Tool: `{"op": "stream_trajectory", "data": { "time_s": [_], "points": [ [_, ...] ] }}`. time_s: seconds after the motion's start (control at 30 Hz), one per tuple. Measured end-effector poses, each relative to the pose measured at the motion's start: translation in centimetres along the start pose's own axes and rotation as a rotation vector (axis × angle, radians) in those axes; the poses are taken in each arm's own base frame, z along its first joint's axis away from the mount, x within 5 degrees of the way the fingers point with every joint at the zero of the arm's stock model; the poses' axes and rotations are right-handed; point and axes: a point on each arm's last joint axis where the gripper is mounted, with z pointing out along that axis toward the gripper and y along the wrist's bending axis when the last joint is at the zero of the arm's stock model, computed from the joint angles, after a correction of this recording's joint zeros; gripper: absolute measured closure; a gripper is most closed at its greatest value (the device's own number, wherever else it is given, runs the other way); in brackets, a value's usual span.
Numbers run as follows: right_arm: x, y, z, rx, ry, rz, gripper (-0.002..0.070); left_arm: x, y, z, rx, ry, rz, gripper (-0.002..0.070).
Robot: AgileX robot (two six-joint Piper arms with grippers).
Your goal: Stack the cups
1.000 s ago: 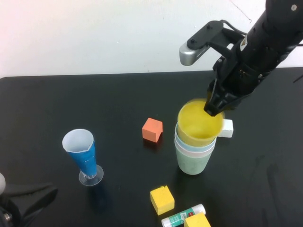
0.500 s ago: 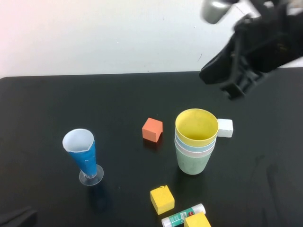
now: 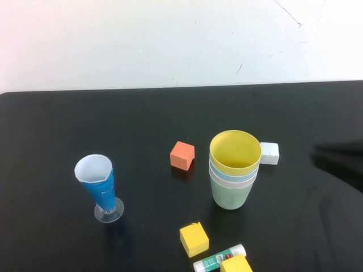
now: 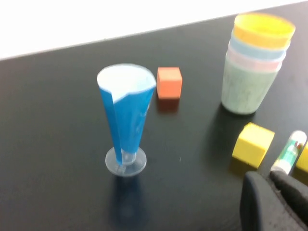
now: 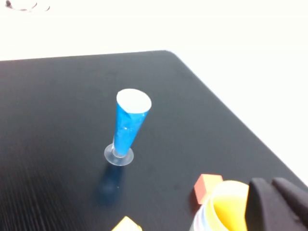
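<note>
The high view shows a black table [image 3: 85, 119] with only the right gripper over it, blurred at the right edge. Going from the near edge to the far edge, first comes a yellow block [image 3: 236, 264] cut off by the edge, touching a glue stick [image 3: 219, 258] that lies on its side. Just beside them sits another yellow cube [image 3: 194, 239].

A bit farther in stands the tall blue glass [image 3: 100, 184] on its clear foot, upright, over on the robot's left and well apart from the rest. To the right of it, near the middle, are the cups [image 3: 233, 170]. All four sit one inside the other in a single upright pile: green at the bottom, then pink, then light blue, and the yellow cup on top. Nothing is touching the pile.

An orange cube [image 3: 182, 155] sits near the cups on their left. A small white block [image 3: 269, 153] sits just beside the yellow rim on the right, a little farther back. Behind the table is a pale wall [image 3: 170, 39].

The left gripper [image 4: 276, 197] shows only in the left wrist view, low at the near side of the table, with its fingers pressed together and nothing between them. The right gripper [image 5: 278, 202] shows at the right edge of the high view and in the right wrist view, there just by the yellow rim, fingers together and holding nothing.
</note>
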Motion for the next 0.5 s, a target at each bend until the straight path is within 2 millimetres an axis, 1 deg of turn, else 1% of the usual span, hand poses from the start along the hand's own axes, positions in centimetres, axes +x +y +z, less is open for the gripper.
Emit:
{"op": "stream_trajectory", "data": {
  "time_s": [0.07,0.17,0.27,0.5],
  "points": [
    [1.2,0.6,-1.3,0.022,-0.028,-0.003,0.0678,0.1,0.0,0.0,-0.002,0.007,0.0,0.0676],
    [2.7,1.3,-2.4,0.046,-0.052,-0.014,0.0678,0.1,0.0,0.0,-0.002,0.009,0.0,0.0676],
    [4.3,1.8,-2.4,0.042,-0.029,-0.014,0.0678,0.1,0.0,0.0,-0.002,0.009,0.0,0.0676],
    [7.8,3.0,-1.2,0.0,0.079,0.002,0.0678,0.1,0.0,0.0,-0.002,0.008,0.0,0.0676]
  ]
}}
